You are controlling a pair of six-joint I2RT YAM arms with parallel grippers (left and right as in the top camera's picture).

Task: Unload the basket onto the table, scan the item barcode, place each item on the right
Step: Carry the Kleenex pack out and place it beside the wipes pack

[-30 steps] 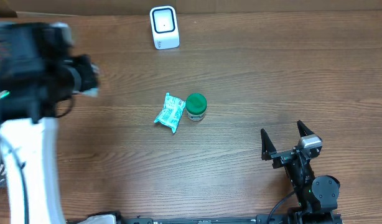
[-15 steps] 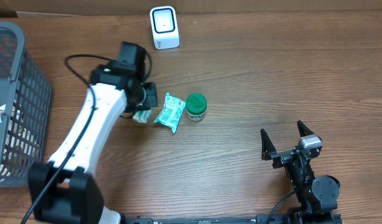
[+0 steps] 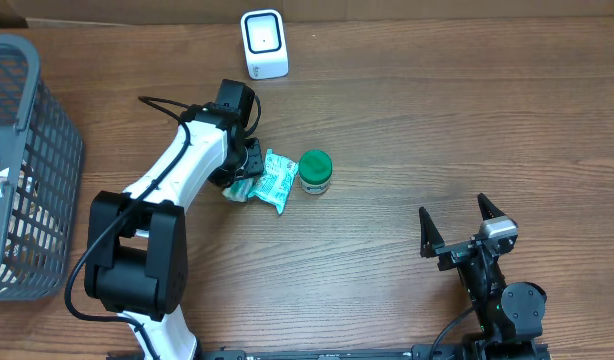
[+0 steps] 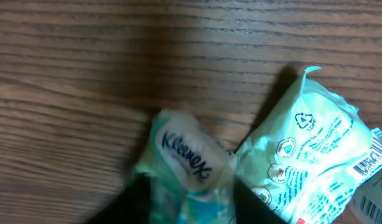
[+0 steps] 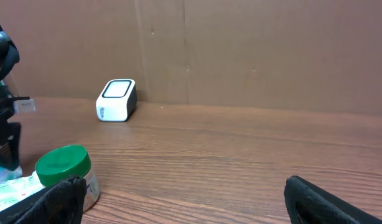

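Left wrist cam shows a Kleenex pack lying betw. the left pincer fingers, w/ a teal packet and its barcode just right. Overhead hides that grip, so clenched or released, can't tell. The right pincer gapes wide. One sec ago the left arm was out by the basket.
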